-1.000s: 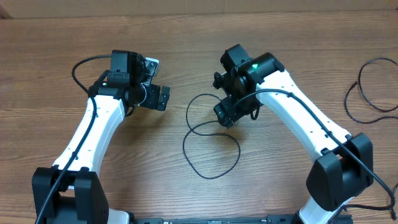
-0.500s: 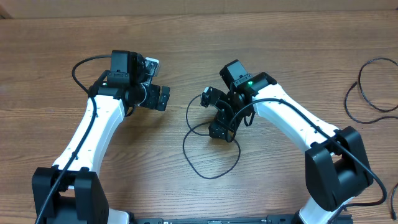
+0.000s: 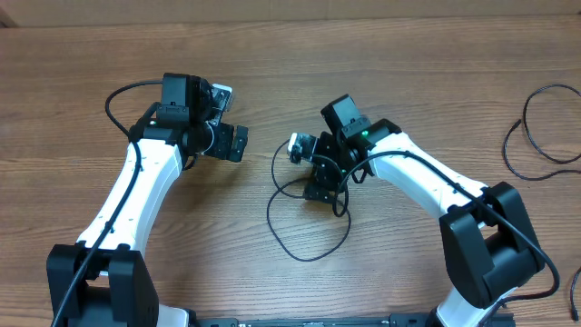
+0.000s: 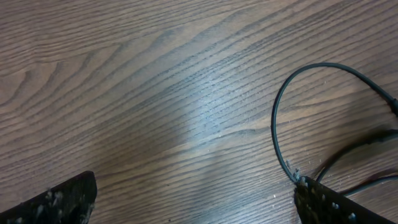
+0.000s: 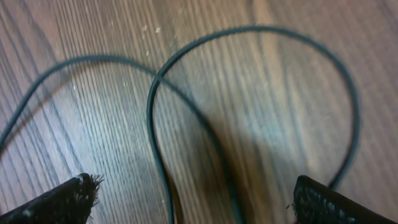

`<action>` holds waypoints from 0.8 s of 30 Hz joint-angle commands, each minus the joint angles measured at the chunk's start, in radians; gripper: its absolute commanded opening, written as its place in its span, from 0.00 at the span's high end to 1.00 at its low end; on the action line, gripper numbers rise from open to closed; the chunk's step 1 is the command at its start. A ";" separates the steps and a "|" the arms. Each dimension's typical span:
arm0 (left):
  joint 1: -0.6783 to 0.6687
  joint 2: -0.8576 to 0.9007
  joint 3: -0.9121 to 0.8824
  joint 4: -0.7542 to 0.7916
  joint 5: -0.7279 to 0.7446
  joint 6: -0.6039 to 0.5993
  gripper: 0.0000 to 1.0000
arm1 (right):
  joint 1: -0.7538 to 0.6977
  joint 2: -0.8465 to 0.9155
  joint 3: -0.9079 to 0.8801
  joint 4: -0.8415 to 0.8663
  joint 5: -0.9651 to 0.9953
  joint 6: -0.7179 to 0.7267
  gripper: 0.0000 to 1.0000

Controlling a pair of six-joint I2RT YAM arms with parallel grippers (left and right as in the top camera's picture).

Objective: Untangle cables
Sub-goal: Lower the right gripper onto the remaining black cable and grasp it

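A thin black cable (image 3: 304, 259) lies in loose overlapping loops on the wooden table (image 3: 91, 54) between the two arms. My right gripper (image 3: 307, 170) hangs open just over the upper part of these loops. In the right wrist view two strands of the cable (image 5: 151, 93) cross and run down between the wide-apart fingertips (image 5: 62, 202); nothing is gripped. My left gripper (image 3: 229, 120) is open to the left of the loops. In its wrist view a curved piece of the cable (image 4: 273, 121) ends by the right fingertip (image 4: 336, 205), and bare wood lies between the jaws.
A second black cable (image 3: 526, 116) lies in loops at the table's far right edge. The thick black leads of the robot arms arch over each arm. Bare wood runs along the back and the front middle.
My right gripper has moved left and down onto the cable loops and has opened to its widest. The left arm has not moved, and the cable lies as before.
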 commanded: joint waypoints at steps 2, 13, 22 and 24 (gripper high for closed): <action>-0.001 -0.005 0.010 0.000 0.013 0.022 0.01 | 0.000 -0.001 -0.050 0.047 -0.018 -0.025 0.00; -0.001 -0.005 0.010 0.000 0.013 0.022 0.01 | 0.000 -0.001 -0.124 0.208 -0.053 -0.026 0.00; -0.001 -0.005 0.010 0.000 0.013 0.022 0.01 | 0.000 0.006 -0.124 0.236 -0.054 -0.026 0.00; -0.001 -0.005 0.010 0.000 0.013 0.022 0.01 | 0.000 0.016 -0.124 0.236 -0.053 -0.026 0.00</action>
